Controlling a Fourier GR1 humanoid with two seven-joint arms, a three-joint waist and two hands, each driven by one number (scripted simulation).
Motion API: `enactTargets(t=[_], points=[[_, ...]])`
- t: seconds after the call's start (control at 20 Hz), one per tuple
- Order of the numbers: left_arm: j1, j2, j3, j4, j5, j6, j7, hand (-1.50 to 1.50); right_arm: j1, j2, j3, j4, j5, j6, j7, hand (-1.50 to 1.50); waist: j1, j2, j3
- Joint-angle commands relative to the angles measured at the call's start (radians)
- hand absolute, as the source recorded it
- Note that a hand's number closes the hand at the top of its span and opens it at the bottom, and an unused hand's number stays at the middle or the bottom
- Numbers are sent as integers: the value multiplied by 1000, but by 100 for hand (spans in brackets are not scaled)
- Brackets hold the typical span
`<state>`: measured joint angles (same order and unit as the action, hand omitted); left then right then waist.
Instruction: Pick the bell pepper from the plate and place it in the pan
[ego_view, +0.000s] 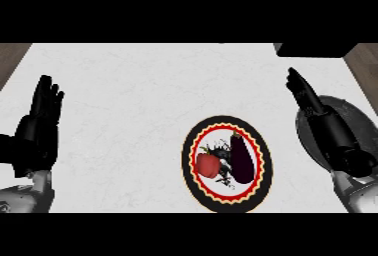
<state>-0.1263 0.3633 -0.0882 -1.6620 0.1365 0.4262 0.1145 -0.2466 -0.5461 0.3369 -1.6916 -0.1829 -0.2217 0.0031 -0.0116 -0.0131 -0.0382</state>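
Counter (133, 90): a pale, marbled top fills the head view, wood showing at both upper corners and a dark block (314, 49) at the far right edge.
Pan (359, 120): dark and round, at the right of the counter, mostly hidden under the right forearm; nothing can be seen lying in it.
Right hand (304, 94): above the pan's far side, fingers straight and together, pointing away, holding nothing.
Left hand (43, 112): at the left edge, fingers up and straight, resting, nothing in it.
Plate (258, 180): black-rimmed with a red and yellow scalloped band, near centre, between the two hands and closer to the right.
Eggplant (243, 156): dark purple, lying along the plate's right half, just beside the pepper.
Bell pepper (208, 164): red, on the plate's left half, untouched, well apart from the pan.
Handling, as judged: likely light and hollow, with a smooth skin that may slip; fingers and thumb curled across its widest part from above look safest, keeping clear of the eggplant.
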Motion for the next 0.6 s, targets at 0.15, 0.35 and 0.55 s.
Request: enactTargets(t=[0.15, 0.35, 0.55], points=[[15, -67, -126, 25, 120, -184, 34, 0, -232, 30, 229, 65, 296, -11, 169, 150, 61, 21, 30], [24, -108, -197, 58, 164, -236, 94, 0, -344, -148, 292, 128, 623, -17, 189, 150, 38, 8, 15], [59, -127, -216, 57, 218, -302, 88, 0, -371, 119, 414, 193, 824, -196, 243, -150, 44, 15, 36]])
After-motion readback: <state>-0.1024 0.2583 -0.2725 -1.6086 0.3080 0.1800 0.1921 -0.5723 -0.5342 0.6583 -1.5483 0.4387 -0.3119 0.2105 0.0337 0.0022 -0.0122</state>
